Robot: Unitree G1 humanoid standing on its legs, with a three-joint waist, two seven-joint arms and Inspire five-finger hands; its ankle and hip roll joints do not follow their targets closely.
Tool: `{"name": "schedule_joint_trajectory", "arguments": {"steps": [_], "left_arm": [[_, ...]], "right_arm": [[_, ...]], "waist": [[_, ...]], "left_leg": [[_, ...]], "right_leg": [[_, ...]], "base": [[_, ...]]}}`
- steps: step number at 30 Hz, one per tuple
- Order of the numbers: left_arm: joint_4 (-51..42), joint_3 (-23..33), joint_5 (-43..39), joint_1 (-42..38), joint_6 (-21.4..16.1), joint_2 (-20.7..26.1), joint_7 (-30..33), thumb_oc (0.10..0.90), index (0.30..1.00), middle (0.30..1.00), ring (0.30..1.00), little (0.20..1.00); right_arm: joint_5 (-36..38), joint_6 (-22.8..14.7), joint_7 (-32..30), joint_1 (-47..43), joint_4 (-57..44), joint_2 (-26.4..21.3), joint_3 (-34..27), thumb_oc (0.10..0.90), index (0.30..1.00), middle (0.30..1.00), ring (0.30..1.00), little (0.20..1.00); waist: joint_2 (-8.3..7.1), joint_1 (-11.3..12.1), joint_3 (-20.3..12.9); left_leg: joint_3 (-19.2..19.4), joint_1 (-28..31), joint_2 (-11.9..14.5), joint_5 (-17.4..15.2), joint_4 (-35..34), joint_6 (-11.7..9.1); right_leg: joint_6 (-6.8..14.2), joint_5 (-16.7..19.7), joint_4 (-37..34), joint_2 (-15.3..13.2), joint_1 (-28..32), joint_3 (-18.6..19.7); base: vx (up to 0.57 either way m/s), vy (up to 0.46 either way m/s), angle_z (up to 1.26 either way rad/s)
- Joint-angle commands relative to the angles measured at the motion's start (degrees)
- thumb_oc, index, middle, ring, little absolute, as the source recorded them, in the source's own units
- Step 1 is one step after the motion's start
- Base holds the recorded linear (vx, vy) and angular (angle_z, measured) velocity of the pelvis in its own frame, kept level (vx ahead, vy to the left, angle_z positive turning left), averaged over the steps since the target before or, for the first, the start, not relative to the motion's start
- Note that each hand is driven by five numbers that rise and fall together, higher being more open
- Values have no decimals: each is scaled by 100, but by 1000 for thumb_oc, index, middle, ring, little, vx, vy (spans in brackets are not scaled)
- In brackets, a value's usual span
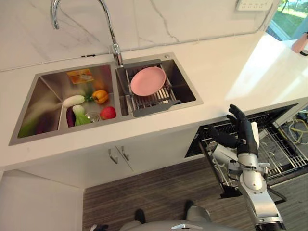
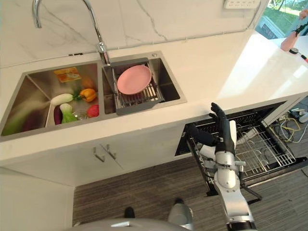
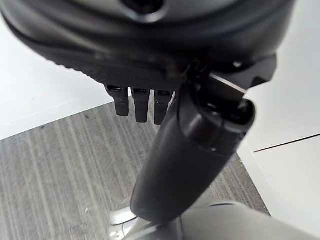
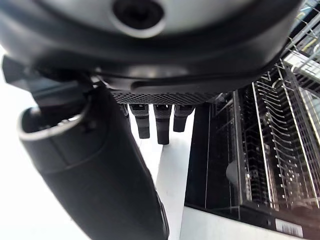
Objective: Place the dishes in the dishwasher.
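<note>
Right hand [image 1: 242,133] hung with fingers [image 2: 217,117] straight and empty, rack [image 1: 284,149] pulled out just past them, ready for loading. Pink plate [image 1: 147,80] sat well beyond the fingertips in the sink [image 1: 185,79], likely drying; left hand [image 3: 150,95] relaxed, holding nothing

I see one pink plate [image 1: 147,80], round and empty, lying tilted on the grey drying rack [image 1: 152,102] set in the sink's right basin. The dishwasher [image 1: 269,144] sits under the desk, to the right, its wire rack pulled out.
</note>
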Motion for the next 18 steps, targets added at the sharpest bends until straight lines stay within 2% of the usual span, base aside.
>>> {"name": "schedule_joint_trajectory", "arguments": {"steps": [1,3,6,9,10,12,15,18], "left_arm": [[109,18,-289,-126,-33,-25,79,800,900,900,900,900],[150,-94,-62,-95,10,-43,40,800,900,900,900,900],[119,-160,98,-68,19,-61,31,800,900,900,900,900],[41,-254,158,-65,-6,-121,70,800,900,900,900,900],[-27,-275,225,-83,-18,-122,136,800,900,900,900,900],[-123,-310,315,-87,-36,-109,144,800,900,900,900,900],[-208,-380,415,-93,-39,-82,58,800,900,900,900,900],[-215,-511,445,-108,-49,-32,-62,800,900,900,900,900]], "right_arm": [[-364,-867,112,-914,-1337,-342,-335,800,900,900,900,900],[-421,-859,203,-830,-1365,-366,-193,800,900,900,900,900],[-696,-832,141,-729,-1462,-411,-152,800,900,900,900,900],[-1350,-790,-164,-436,-1830,-360,-120,800,900,900,900,900],[-1817,-797,-249,-438,-1964,-514,22,800,900,900,900,900],[-2218,-762,-226,-582,-1927,-803,136,800,900,900,900,900],[-2212,-757,-11,-754,-1787,-1047,228,800,900,900,900,900],[-1584,-719,268,-1076,-1247,-1077,366,800,900,900,900,900]], "waist": [[-90,322,-215],[-78,361,-319],[-65,353,-362],[-28,286,-391],[-24,269,-373],[-30,287,-360],[-36,319,-379],[-66,367,-426]], "left_leg": [[92,54,349,-391,231,-150],[86,118,367,-393,179,-181],[72,165,379,-398,147,-201],[79,210,385,-421,125,-226],[81,204,363,-447,139,-204],[77,200,318,-467,138,-157],[95,231,262,-485,100,-112],[84,248,210,-498,76,-87]], "right_leg": [[301,9,-551,-227,655,-303],[322,100,-925,-222,917,-407],[322,122,-1111,-199,1066,-446],[339,158,-1260,-221,1172,-477],[376,190,-1244,-267,1125,-443],[406,233,-1181,-325,1063,-393],[426,252,-1144,-370,1029,-339],[424,261,-1150,-407,1056,-329]], "base": [[119,-71,-14],[112,-54,8],[49,-19,10],[25,16,12],[-12,48,3],[-20,54,-7],[-1,32,-6],[11,27,-12]]}}
